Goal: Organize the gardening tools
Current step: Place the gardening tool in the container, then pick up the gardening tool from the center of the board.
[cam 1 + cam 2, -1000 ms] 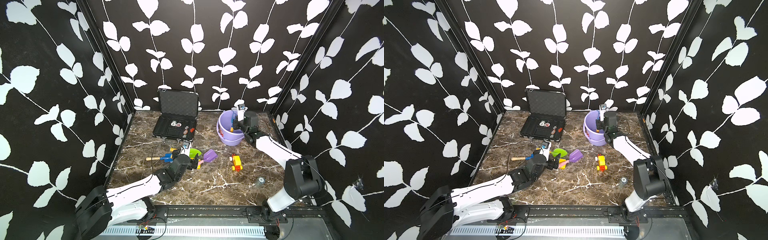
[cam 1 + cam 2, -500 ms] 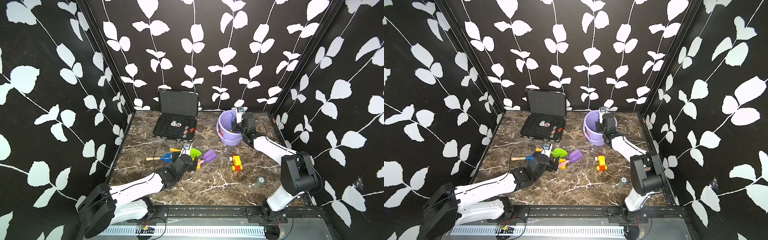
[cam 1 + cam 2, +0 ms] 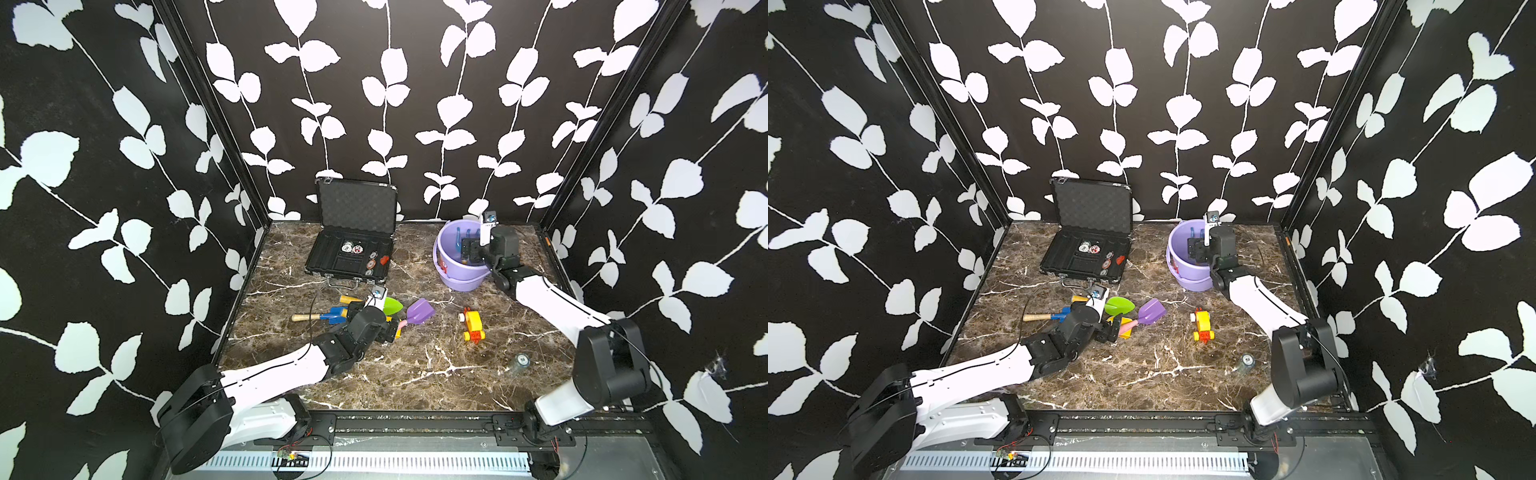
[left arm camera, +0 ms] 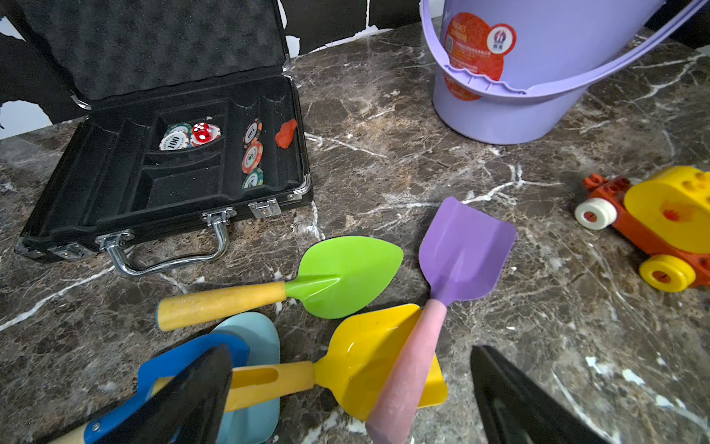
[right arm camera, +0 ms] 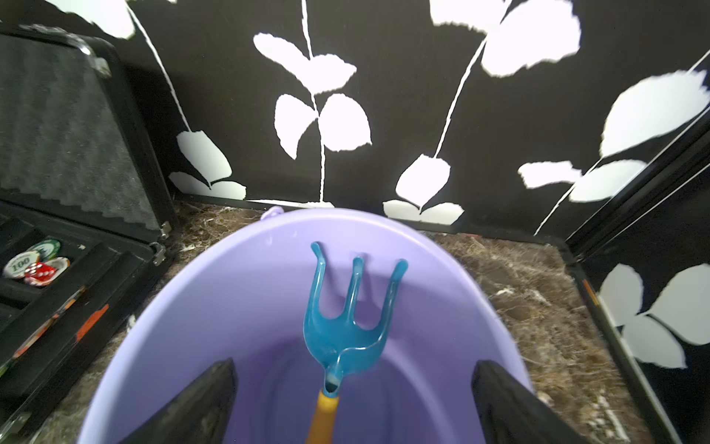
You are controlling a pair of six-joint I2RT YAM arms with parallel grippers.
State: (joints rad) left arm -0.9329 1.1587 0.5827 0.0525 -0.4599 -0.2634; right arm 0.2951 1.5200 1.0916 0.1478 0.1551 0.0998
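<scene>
Ok, near side first: my left gripper [image 4: 351, 348] hangs low over the tool pile left of centre, jaws apart, gripping nothing. Yellow shovel [image 4: 357, 369] lies between the fingers, with the purple shovel [image 4: 465, 250] laying its pink handle across the yellow blade. Blue shovel [image 4: 173, 369] and light-blue shovel [image 4: 261, 334] sit by the left finger, green shovel [image 4: 345, 275] just beyond. Far right: my right gripper [image 5: 353, 363] is at the purple bucket [image 5: 230, 307] mouth, jaws wide apart. Blue fork [image 5: 351, 330] stands inside between the fingers, touching neither, prongs against the far wall.
</scene>
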